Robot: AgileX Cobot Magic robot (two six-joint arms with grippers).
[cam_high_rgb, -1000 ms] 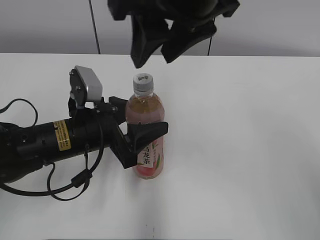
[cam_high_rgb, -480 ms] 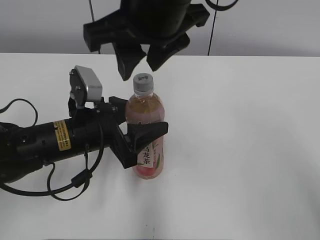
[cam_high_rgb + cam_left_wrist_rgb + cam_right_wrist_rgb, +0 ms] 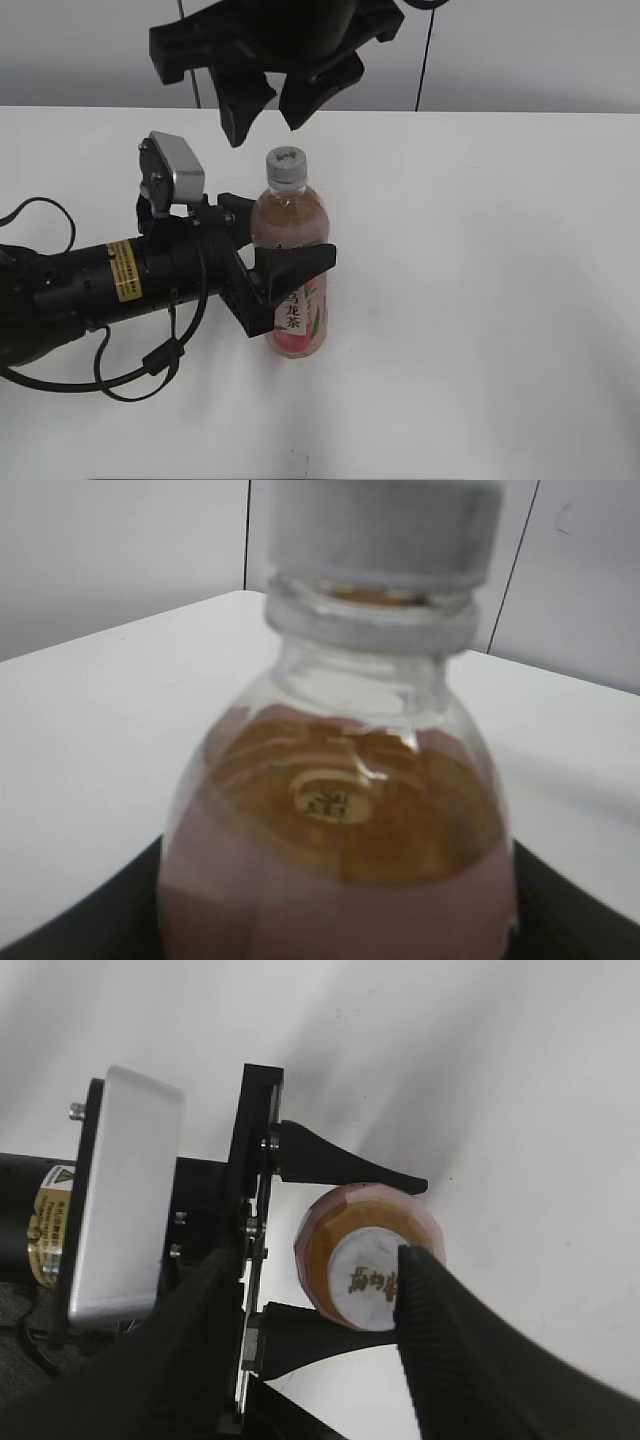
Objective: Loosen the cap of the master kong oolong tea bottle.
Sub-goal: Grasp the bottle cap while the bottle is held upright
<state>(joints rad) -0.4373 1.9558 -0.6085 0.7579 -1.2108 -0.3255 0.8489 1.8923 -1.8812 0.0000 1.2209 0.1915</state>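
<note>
Bottle [image 3: 291, 270] upright on the white bench [image 3: 480, 300], a bit left of centre, nearer the front edge than the back. Amber-brown tea inside, pink label with a white strip of black characters facing front. Cap [image 3: 286, 166] on, white, ribbed, dark mark on top; in the right wrist view the cap [image 3: 372, 1282] shows from above with the print readable. Left gripper [image 3: 262, 262] comes in flat from the left edge and is clamped on the bottle at mid-body, one finger [image 3: 296, 264] in front, the other behind at the shoulder; grey camera box [image 3: 176, 173] on its wrist. Left wrist view: bottle [image 3: 338, 840] fills the frame, blurry, cap [image 3: 385, 528] at the top edge. Right gripper [image 3: 262, 102] hangs above and slightly back-left of the cap, fingers spread, touching nothing. In the right wrist view its two dark fingers [image 3: 440, 1330] straddle the bottle top [image 3: 368, 1258] from above, cap between them but apart from both.
</note>
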